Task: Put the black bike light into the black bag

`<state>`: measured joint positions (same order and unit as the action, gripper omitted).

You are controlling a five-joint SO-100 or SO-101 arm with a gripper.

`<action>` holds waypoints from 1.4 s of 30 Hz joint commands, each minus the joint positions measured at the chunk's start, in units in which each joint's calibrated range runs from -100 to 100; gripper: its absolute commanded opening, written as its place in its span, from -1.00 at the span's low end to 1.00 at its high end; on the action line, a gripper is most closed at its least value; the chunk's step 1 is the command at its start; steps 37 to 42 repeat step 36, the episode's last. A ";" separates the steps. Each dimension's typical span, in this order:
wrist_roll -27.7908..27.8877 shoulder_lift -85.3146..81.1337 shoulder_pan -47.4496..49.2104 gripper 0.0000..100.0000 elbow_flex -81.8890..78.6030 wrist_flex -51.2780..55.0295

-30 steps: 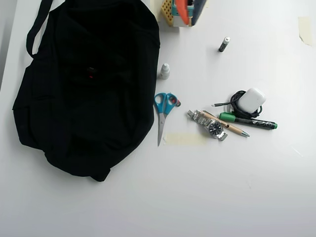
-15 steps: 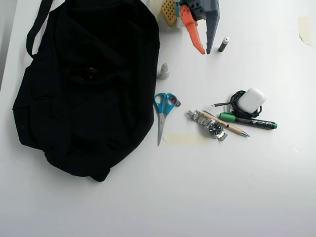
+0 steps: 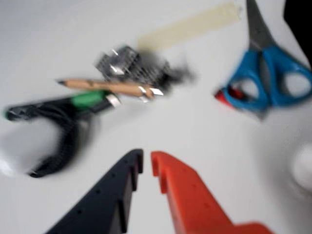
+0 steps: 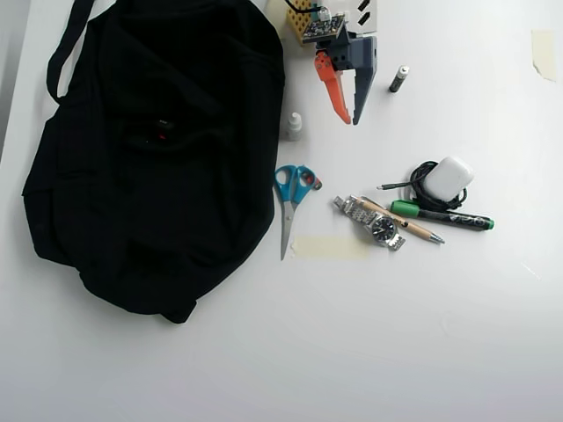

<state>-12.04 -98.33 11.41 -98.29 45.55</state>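
Note:
The black bag (image 4: pixel 158 149) lies at the left of the overhead view; its edge shows at the top right of the wrist view (image 3: pixel 298 24). A small dark thing with a red spot (image 4: pixel 161 134) lies on the bag; I cannot tell whether it is the bike light. A small black cylinder with a silver end (image 4: pixel 398 79) lies right of the gripper. My gripper (image 4: pixel 349 119) has one orange and one dark finger, tips nearly together and empty, hovering above the table (image 3: pixel 147 158).
Blue scissors (image 4: pixel 291 198) (image 3: pixel 265 73) lie beside the bag. A watch (image 4: pixel 374 223) (image 3: pixel 129 66), wooden pen (image 3: pixel 109 87), green marker (image 4: pixel 444 215) (image 3: pixel 87 100), black cable (image 3: pixel 63 141) and white charger (image 4: pixel 447 178) lie right. A small white bottle (image 4: pixel 293 125) stands by the bag.

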 commanded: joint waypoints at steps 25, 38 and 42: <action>0.08 -1.25 -3.19 -0.96 -0.99 10.09; 0.19 -1.25 -3.19 -0.96 -0.99 10.18; 0.19 -1.25 -3.19 -0.96 -0.99 10.18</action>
